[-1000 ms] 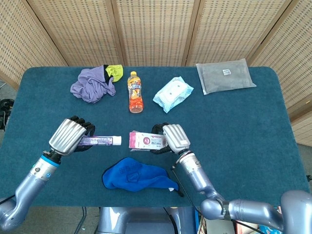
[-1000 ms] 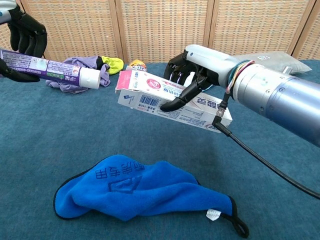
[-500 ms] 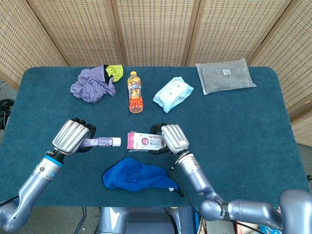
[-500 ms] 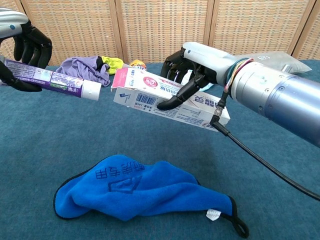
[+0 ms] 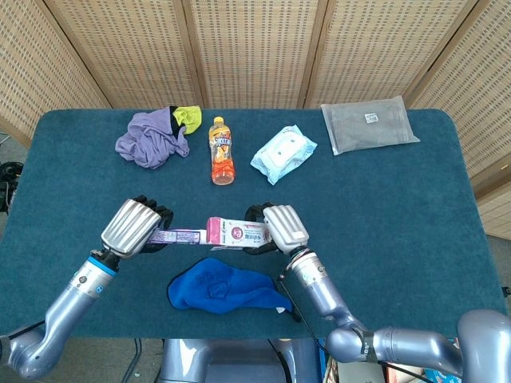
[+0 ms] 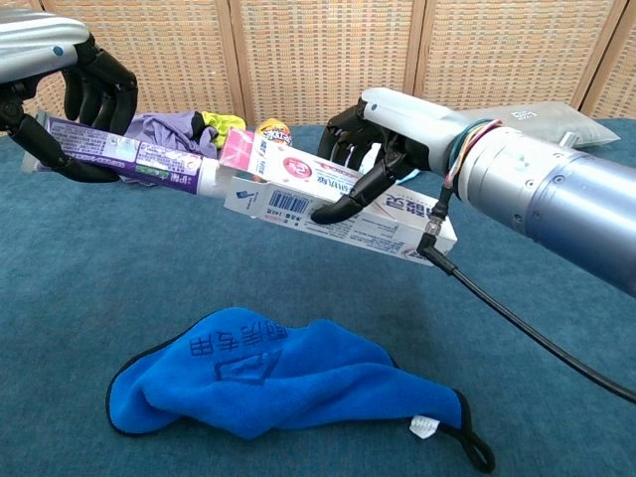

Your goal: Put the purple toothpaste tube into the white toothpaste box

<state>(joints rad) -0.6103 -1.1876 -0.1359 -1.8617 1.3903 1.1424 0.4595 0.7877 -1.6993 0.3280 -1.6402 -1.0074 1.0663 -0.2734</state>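
Holding the white toothpaste box (image 6: 338, 199) level above the table (image 5: 399, 207), your right hand (image 5: 279, 227) wraps it so its open end faces left. Your left hand (image 5: 136, 226) grips the purple toothpaste tube (image 6: 124, 154), cap at that opening. Whether the cap sits inside is hidden behind the pink flap.

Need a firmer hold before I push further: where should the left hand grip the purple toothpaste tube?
Keep the left hand on the rear half of the purple toothpaste tube, closing from above; its cap end already meets the white toothpaste box mouth, so that end must stay free.
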